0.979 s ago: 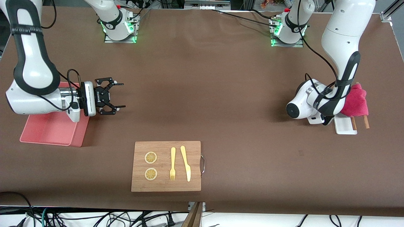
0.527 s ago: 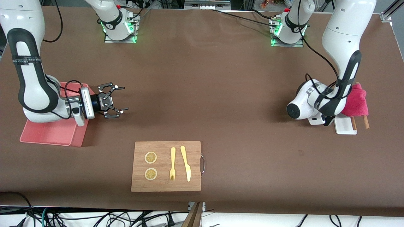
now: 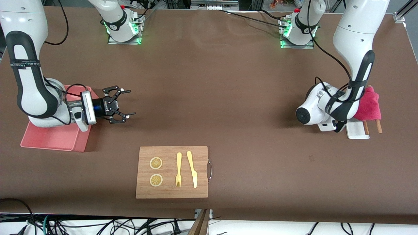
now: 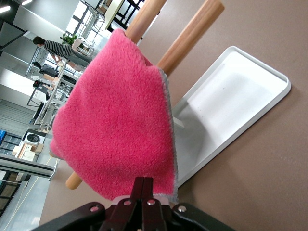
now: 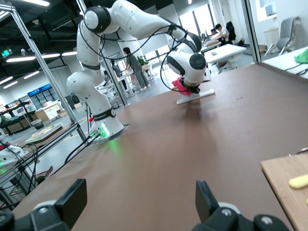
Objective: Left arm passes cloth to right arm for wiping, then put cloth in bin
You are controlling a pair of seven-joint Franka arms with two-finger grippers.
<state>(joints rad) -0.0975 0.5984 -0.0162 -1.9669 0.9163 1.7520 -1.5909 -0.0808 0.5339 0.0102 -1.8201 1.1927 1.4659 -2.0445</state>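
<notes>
The magenta-red cloth (image 3: 369, 104) hangs over two wooden rods (image 3: 378, 125) at the left arm's end of the table. In the left wrist view the cloth (image 4: 115, 115) fills the middle. My left gripper (image 4: 144, 179) is shut, its tips against the cloth's lower grey-hemmed edge; I see no fabric between the fingers. In the front view the left arm's own wrist hides this gripper. My right gripper (image 3: 131, 102) is open and empty, held level over the table beside the pink bin (image 3: 52, 138). It points toward the left arm and sees the cloth (image 5: 180, 85).
A small flat white tray (image 3: 357, 130) lies under the rods, also in the left wrist view (image 4: 231, 110). A wooden cutting board (image 3: 171, 172) with two lemon slices, a fork and a knife lies nearer the front camera, mid-table.
The right arm has folded down, and its open gripper has turned and shifted slightly toward the table's middle. The left arm and the cloth have barely moved.
</notes>
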